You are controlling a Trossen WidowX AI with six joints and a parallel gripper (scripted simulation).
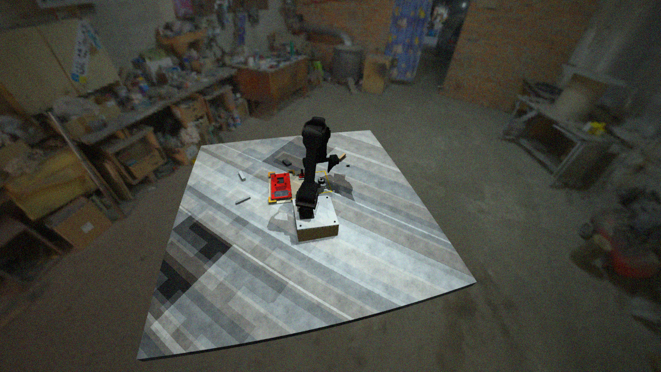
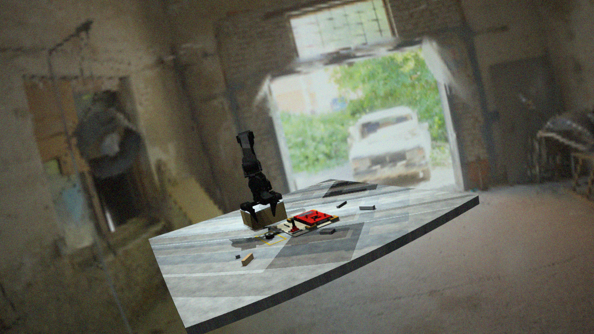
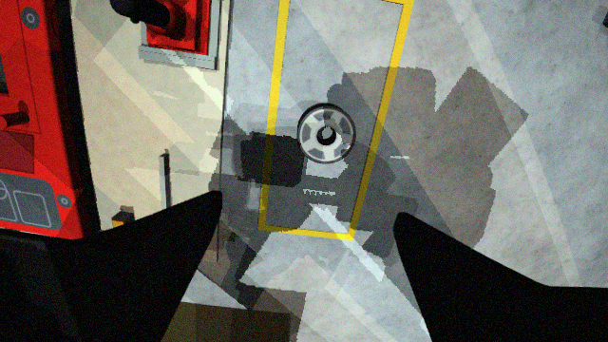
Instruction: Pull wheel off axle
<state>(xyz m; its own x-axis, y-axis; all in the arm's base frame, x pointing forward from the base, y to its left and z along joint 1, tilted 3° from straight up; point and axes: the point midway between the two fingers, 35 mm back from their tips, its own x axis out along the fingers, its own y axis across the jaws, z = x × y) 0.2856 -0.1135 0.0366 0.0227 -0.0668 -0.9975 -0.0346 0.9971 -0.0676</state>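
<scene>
The wheel (image 1: pixel 321 181) (image 2: pixel 269 235) (image 3: pixel 313 134), dark with a pale spoked hub, lies flat on the table inside the yellow outline of the marked area (image 1: pixel 328 181) (image 2: pixel 278 241) (image 3: pixel 275 104). It touches no line in the wrist view. My gripper (image 2: pixel 265 219) (image 3: pixel 311 211) is open and empty, its fingers wide apart above the table and clear of the wheel. In the top view the arm hides part of the gripper. The bare black axle (image 2: pixel 293 223) (image 3: pixel 142 9) stands upright on its red base (image 1: pixel 301 176), beside the marked area.
A red panel (image 1: pixel 280 185) (image 2: pixel 313 217) (image 3: pixel 28 119) sits on the cream board beside the marked area. The arm's base box (image 1: pixel 318 231) (image 2: pixel 269 215) stands close by. A tan block (image 1: pixel 342 157) (image 2: pixel 247 260) and several small dark or grey pieces lie farther out.
</scene>
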